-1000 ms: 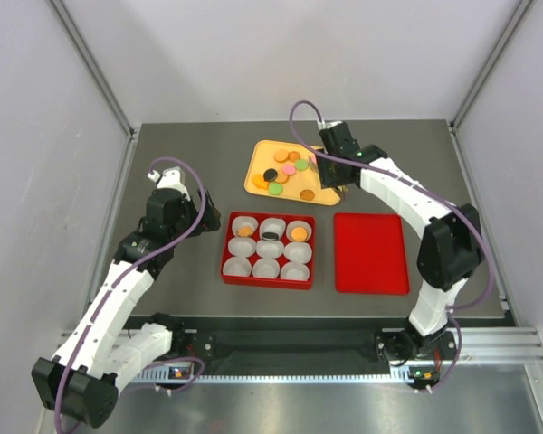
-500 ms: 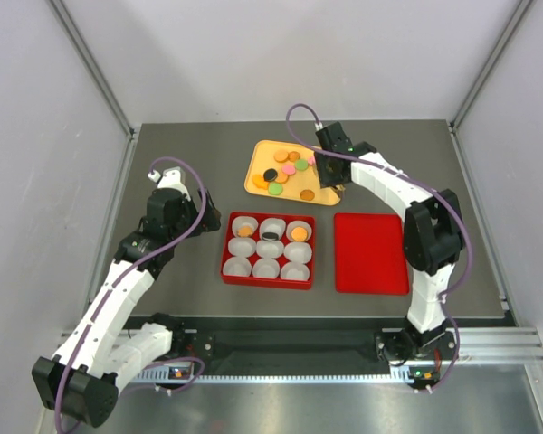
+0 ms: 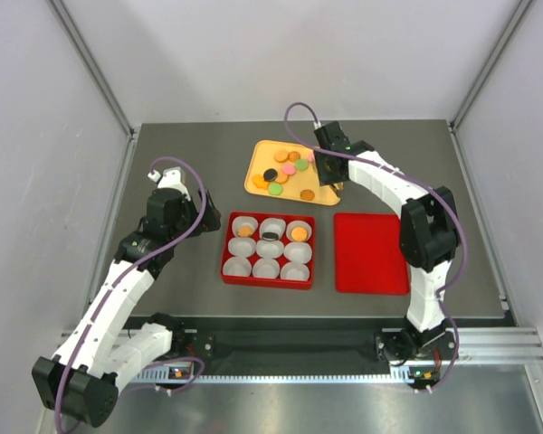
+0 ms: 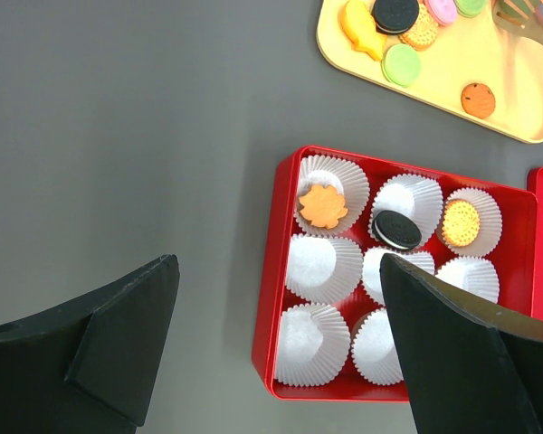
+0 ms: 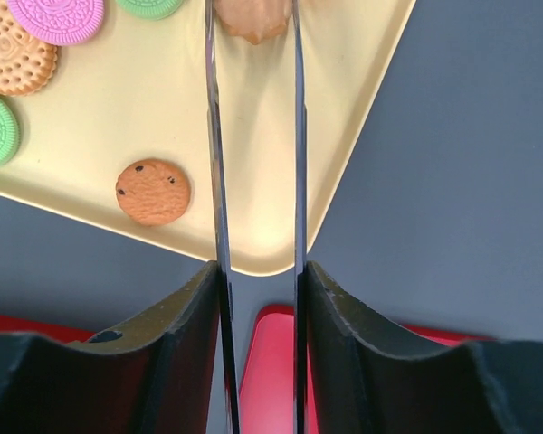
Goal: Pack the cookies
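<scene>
Cookies (image 3: 285, 170), orange, pink, green and black, lie on a yellow tray (image 3: 256, 183). My right gripper (image 3: 330, 172) is shut on metal tongs (image 5: 214, 136) over the tray's right side. The tong tips flank a tan cookie (image 5: 251, 23); a chip cookie (image 5: 153, 192) lies to their left. The red box (image 3: 224, 249) holds white paper cups. Its back row has an orange cookie (image 4: 323, 206), a black one (image 4: 397, 229) and another orange one (image 4: 461, 222). My left gripper (image 4: 279, 262) is open and empty above the box's left edge.
A flat red lid (image 3: 371, 253) lies right of the box, and its corner shows under the tongs (image 5: 267, 362). The tray's near right corner (image 5: 281, 258) sits just below the tongs. Grey walls enclose the dark table on three sides.
The right arm has shifted a little left and back, carrying the tongs further over the yellow tray. The left arm has not moved.
</scene>
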